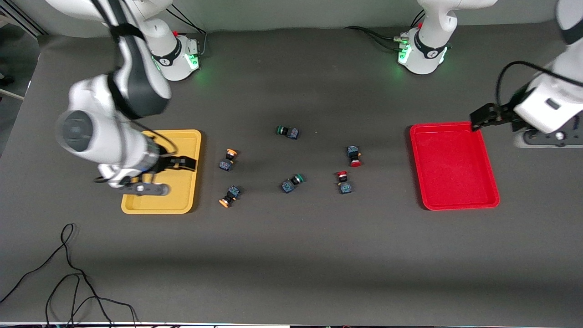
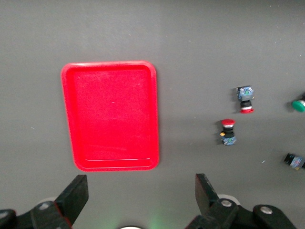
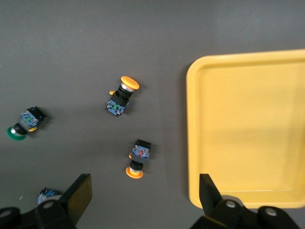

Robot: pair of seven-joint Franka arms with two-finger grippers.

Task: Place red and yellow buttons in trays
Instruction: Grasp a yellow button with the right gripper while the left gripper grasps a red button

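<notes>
Red-capped buttons (image 1: pixel 355 155) (image 1: pixel 344 181) lie loose on the dark counter (image 1: pixel 291 255) near the red tray (image 1: pixel 492 182); two yellow-capped buttons (image 1: pixel 227 160) (image 1: pixel 228 196) lie beside the yellow tray (image 1: pixel 193 182). Both trays are empty. Each button looks light, rigid and small, likely to skid or roll on its round cap, so the blocky black-and-blue body, pinched across its flat sides, seems the safer hold. Left end effector (image 1: pixel 478 120) hovers over the red tray's corner, fingers apart, holding nothing. Right end effector (image 1: pixel 175 163) hangs over the yellow tray, likewise spread and empty.
</notes>
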